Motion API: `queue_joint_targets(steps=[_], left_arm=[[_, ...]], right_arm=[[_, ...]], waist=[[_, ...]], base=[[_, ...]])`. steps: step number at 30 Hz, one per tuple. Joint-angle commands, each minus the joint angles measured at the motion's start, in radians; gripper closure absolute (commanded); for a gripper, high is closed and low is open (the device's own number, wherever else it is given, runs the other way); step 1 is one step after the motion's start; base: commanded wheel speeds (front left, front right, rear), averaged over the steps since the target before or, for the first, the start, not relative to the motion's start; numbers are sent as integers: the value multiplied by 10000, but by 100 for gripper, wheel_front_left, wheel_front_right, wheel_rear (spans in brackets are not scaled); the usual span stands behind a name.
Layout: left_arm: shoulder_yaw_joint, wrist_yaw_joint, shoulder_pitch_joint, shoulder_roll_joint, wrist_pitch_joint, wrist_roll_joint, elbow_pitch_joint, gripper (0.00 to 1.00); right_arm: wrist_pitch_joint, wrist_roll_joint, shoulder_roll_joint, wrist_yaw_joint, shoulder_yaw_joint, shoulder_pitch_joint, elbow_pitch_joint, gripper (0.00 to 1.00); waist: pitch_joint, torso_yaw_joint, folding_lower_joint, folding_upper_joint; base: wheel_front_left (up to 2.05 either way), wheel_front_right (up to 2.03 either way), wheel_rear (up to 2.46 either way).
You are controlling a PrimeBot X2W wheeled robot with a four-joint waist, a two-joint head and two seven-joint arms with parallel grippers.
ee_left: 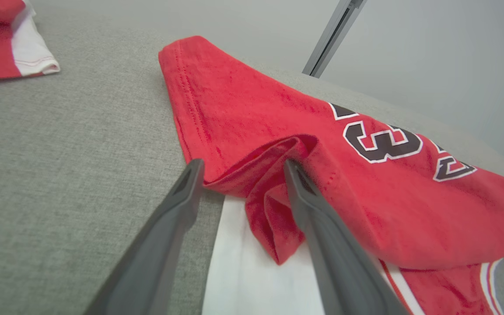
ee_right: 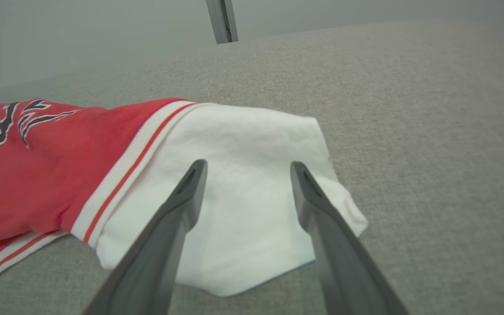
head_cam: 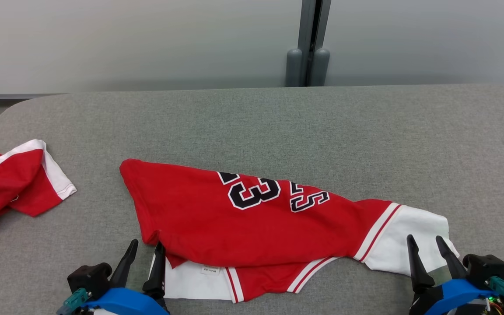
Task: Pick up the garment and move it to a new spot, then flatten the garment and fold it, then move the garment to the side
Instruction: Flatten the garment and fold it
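Note:
The garment [head_cam: 243, 223] is a red jersey with black number print and white sleeves, lying folded lengthwise across the grey table near its front edge. My left gripper [head_cam: 147, 247] stands open at the garment's left front corner, its fingers either side of a red fold [ee_left: 274, 192]. At the right end, my right gripper [head_cam: 425, 240] is open over the white sleeve [ee_right: 243, 192], holding nothing. In the right wrist view the sleeve lies flat between and beyond the two fingers [ee_right: 177, 218].
A second red and white garment [head_cam: 11, 183] lies bunched at the table's left edge. The grey padded table [head_cam: 278, 127] runs back to a pale wall with a dark post [head_cam: 309, 43] behind it.

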State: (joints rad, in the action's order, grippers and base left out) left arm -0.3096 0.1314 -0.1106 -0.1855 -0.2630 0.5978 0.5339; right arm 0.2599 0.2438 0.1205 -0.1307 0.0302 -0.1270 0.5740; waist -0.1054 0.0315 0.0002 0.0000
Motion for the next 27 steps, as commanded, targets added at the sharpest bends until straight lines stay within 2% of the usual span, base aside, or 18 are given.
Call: queue_joint_targets(steps=[1, 12, 22, 23, 24, 25, 27], left_arm=[[-150, -14, -214, -131, -26, 178, -134, 0], [-1388, -14, -294, -271, -26, 842, 393, 0], [-1863, -14, -664, -501, -25, 1018, 616, 2], [-1913, -14, -698, -496, -25, 1046, 633, 40], [-1913, -14, -698, -496, -25, 1046, 633, 40], [-2020, -14, -779, -537, -25, 1059, 642, 100], [-2131, -14, -795, -542, -25, 1152, 625, 100]], right_arm=[[60, -163, -130, 0, 61, -145, -31, 0], [65, -480, -477, 0, 177, -187, -233, 0], [67, -519, -603, 0, -15, -327, -282, 0], [67, -512, -609, 0, -28, -341, -282, 0], [67, -512, -609, 0, -28, -341, -282, 0], [67, -494, -620, 0, -49, -350, -283, 0], [67, -457, -633, 0, -59, -332, -266, 0]], waist=[[-81, 38, -2, 0], [-103, 13, -2, 0], [-159, -160, -2, 0], [-164, -174, -2, 0], [-164, -174, -2, 0], [-160, -185, -2, 0], [-133, -161, -2, 0]], base=[[0, 0, 0], [0, 0, 0], [0, 0, 0], [0, 0, 0], [0, 0, 0], [0, 0, 0], [0, 0, 0]])
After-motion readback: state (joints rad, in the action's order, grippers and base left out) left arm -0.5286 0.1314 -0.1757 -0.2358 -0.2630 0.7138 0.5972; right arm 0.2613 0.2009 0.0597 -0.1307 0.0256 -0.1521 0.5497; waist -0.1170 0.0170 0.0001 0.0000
